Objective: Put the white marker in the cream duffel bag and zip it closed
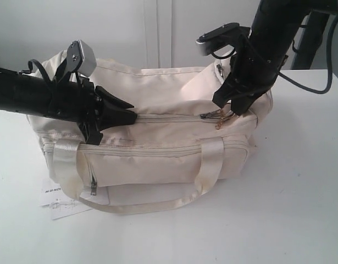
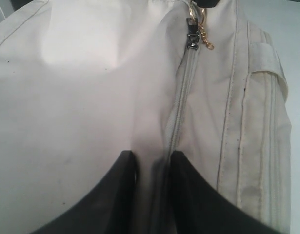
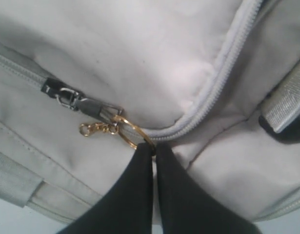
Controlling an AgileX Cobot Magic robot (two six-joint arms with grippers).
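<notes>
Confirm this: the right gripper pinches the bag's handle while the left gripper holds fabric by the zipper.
Not so: the right gripper is pinching the gold ring on the zipper pull, as the right wrist view shows. The rest stands.

One camera stands off the arms and a bit high, looking down at the long side of the whole cream duffel bag [image 1: 158,159] on the table [image 1: 300,209]. The left arm's camera sits very close over the bag, looking along the zipper [image 2: 181,97]. The right arm's camera is just as close. All three see the gold clasp [image 1: 222,118].
</notes>
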